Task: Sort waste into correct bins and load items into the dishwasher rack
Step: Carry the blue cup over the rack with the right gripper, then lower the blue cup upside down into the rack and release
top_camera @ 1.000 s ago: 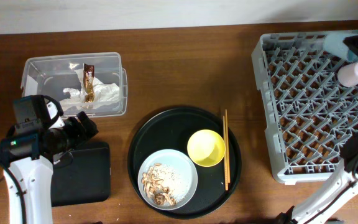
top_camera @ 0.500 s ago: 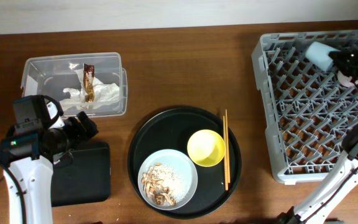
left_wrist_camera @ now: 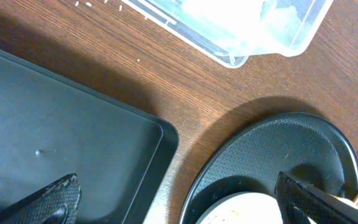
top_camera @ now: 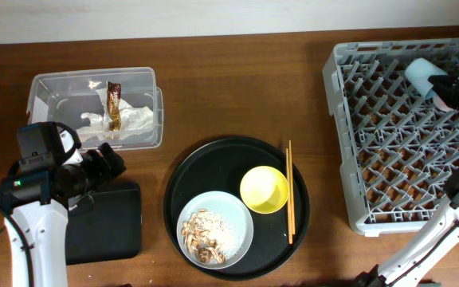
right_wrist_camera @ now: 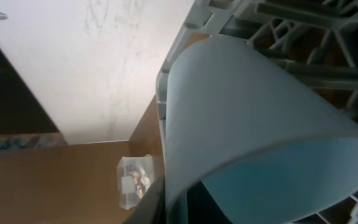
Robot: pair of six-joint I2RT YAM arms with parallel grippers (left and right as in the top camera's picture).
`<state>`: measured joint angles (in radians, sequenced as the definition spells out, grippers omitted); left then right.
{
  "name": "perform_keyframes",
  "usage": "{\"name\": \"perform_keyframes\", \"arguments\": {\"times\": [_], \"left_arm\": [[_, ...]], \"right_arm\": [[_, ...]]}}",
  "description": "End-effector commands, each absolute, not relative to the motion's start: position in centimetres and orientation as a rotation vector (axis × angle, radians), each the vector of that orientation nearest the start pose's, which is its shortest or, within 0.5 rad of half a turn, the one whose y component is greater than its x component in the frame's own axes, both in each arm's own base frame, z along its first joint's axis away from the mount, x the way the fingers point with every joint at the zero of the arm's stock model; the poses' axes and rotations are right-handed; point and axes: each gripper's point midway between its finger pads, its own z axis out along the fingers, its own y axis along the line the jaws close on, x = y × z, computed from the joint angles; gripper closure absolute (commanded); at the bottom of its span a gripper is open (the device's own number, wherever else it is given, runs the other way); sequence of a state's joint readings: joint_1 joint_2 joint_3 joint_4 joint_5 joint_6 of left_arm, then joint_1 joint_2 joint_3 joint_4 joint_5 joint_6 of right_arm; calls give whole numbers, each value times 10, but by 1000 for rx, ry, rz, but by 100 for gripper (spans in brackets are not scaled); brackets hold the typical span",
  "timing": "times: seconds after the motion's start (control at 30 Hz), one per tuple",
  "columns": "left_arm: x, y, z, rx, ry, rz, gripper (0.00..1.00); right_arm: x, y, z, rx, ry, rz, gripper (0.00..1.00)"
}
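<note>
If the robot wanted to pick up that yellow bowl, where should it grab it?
Probably the rim, from straight above, one finger inside and one outside. The yellow bowl sits upright and open. In the overhead view its top-left rim looks freest: the plate crowds its lower left, the chopsticks its right.

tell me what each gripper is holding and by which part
The right gripper pinches the light-blue cup by its wall at the rim; the left gripper is open, holding nothing.
</note>
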<state>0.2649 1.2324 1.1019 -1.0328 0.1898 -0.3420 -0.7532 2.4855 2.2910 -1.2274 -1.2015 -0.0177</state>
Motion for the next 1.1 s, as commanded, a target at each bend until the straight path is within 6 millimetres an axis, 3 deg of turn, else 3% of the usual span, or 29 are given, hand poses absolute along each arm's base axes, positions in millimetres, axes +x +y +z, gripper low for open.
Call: {"name": "perform_keyframes", "arguments": {"times": [0.0,0.07,0.17,0.43,0.63,0.77,0.93,1.07], "left_arm": [[279,44,175,-778,2592,-277,1],[279,44,175,-778,2592,-277,1],[279,44,175,-778,2592,-277,1],[279,44,175,-778,2592,-277,1],[279,44,175,-778,2592,-277,1],[279,44,175,-778,2592,-277,1],[279,44,175,-778,2592,-277,1],[279,44,175,-778,2592,-277,1]], "right_arm": [[473,-219,191,535,2079,1284,93],[475,-206,214,442,1972,1386,95],[479,-193,223,398,1936,1446,95],[504,-153,188,341,2146,1318,96],[506,-169,157,482,2250,1218,96],[502,-180,149,518,2273,1179,96],[502,-176,150,500,2261,1201,96],[511,-165,163,423,2193,1265,96]]}}
